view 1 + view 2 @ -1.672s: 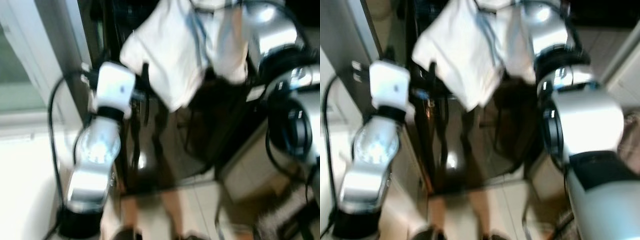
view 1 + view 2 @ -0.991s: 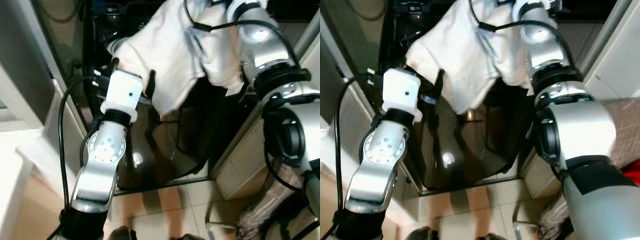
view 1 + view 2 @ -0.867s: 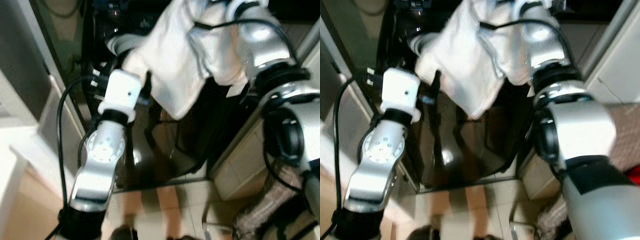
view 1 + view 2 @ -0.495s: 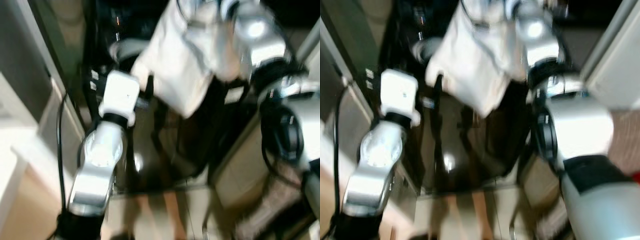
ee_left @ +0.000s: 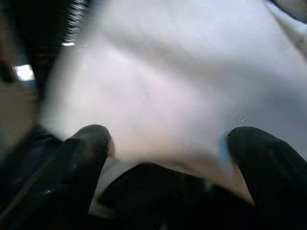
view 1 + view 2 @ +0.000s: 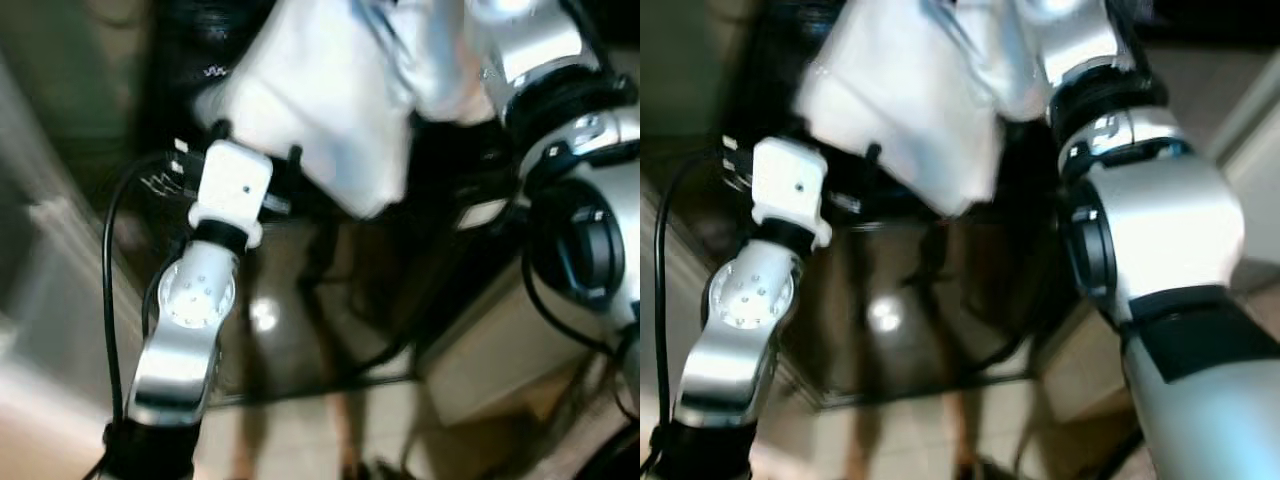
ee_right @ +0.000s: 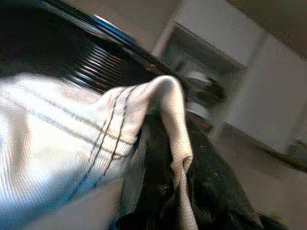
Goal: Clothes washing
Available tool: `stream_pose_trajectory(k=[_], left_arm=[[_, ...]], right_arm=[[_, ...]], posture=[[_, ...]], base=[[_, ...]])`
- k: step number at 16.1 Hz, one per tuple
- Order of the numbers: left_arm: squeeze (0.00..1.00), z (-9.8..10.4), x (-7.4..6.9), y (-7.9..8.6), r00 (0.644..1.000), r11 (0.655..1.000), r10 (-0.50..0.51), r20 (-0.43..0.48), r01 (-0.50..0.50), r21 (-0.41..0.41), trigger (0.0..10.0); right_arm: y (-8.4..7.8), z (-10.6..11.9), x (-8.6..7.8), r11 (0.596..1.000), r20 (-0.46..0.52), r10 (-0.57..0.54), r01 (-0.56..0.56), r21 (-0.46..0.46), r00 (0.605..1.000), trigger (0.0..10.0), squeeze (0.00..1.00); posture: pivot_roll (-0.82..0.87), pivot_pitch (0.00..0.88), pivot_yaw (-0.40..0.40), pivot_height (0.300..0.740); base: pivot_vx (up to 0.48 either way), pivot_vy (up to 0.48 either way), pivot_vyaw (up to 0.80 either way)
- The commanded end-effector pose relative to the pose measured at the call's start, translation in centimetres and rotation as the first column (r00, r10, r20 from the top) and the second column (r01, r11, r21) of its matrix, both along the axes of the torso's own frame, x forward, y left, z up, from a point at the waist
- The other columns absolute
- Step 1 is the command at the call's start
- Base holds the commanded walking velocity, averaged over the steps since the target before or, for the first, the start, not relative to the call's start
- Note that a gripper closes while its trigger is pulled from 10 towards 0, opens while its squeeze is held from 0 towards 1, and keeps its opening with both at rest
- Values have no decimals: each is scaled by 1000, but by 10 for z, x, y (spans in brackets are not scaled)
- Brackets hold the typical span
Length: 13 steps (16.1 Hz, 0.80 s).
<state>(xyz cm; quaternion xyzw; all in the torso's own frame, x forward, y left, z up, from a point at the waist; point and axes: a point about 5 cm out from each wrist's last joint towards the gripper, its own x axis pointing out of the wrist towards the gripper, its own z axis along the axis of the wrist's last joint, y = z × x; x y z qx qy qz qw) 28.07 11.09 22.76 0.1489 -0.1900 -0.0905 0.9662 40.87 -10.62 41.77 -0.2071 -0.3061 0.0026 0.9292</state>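
A white garment [image 6: 330,110] with thin dark stripes hangs in front of a dark, glossy machine front [image 6: 330,300]. My right gripper [image 7: 172,163] is shut on a fold of the garment's upper edge, high up in the eye views, and the silver right arm [image 6: 530,50] reaches up to it. My left gripper [image 5: 168,139] is open and raised to the garment's lower left part. Its two black fingers [image 5: 88,148] stand wide apart with the cloth just beyond them. In the eye views its white wrist block [image 6: 235,185] sits under the cloth's edge.
A pale cabinet [image 6: 490,350] stands to the right of the machine. Tiled floor [image 6: 300,440] lies below it. A black cable [image 6: 108,290] loops beside my left arm, and a grey wall panel [image 6: 50,230] is at the left. The eye views are blurred.
The whole picture has shifted and blurred with the camera. The garment stays hanging from my right gripper, and my left gripper stays open at its lower left edge.
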Motion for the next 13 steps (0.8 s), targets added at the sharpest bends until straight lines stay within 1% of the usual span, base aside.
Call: stream_pose_trajectory(k=[1,2,3,4,5,6,7,8,9,10,11,12,13], left_arm=[[0,3,-2,-6,1000,1000,-19,16,18,9,10000],[0,10,-3,-6,998,1000,-2,58,2,8,10000],[0,14,-4,-6,997,1000,2,76,-1,-11,10000],[0,16,-4,-7,997,1000,-4,82,5,-12,10000],[0,21,-7,-9,994,1000,-20,110,21,-4,10000],[0,23,-8,-10,993,1000,-19,119,19,-1,10000],[0,23,-9,-10,993,1000,-14,120,14,0,10000],[0,22,-10,-10,993,1000,-9,120,9,1,10000],[0,22,-13,-10,993,1000,-9,119,9,6,10000],[0,21,-14,-10,993,1000,-8,117,7,7,10000],[0,20,-16,-10,994,1000,-2,110,1,8,10000],[0,19,-16,-10,994,1000,-1,106,0,9,10000],[0,14,-14,-7,997,999,24,78,-25,21,10000]], right_arm=[[-12,24,-7,998,71,-44,41,38,997,10000,0],[-12,24,-6,997,57,-59,55,63,997,10000,0],[-15,22,-5,994,43,-82,78,74,996,10000,0],[-17,18,-3,991,15,-79,77,105,997,10000,0],[-22,-3,5,983,-110,-59,77,168,992,10000,0],[-21,-32,14,979,-245,-24,73,191,969,10000,0],[-15,-64,20,985,-364,7,56,163,931,10000,1000],[-9,-89,22,990,-444,22,42,133,896,10000,1000],[-7,-109,23,995,-490,2,48,89,871,10000,1000],[-5,-125,23,997,-529,1,41,67,849,10000,1000],[-4,-134,22,998,-550,-1,37,54,835,10000,1000],[-3,-136,22,997,-555,9,33,65,832,10000,1000],[1,-131,22,992,-547,75,-6,127,834,10000,1000]], posture=[[123,0,-71,740],[123,0,-71,740],[135,0,-70,740],[135,0,-70,740],[140,0,-76,740],[146,0,-81,740],[153,5,-84,740],[162,13,-89,740],[172,23,-93,740],[176,28,-96,740],[184,33,-102,740],[184,33,-102,740],[187,35,-108,740]], base=[[480,0,0],[480,0,0],[480,0,0],[0,0,0],[0,0,0],[0,0,0],[0,0,0],[0,0,0],[0,0,0],[0,0,0],[0,0,0],[0,0,0],[0,0,0]])
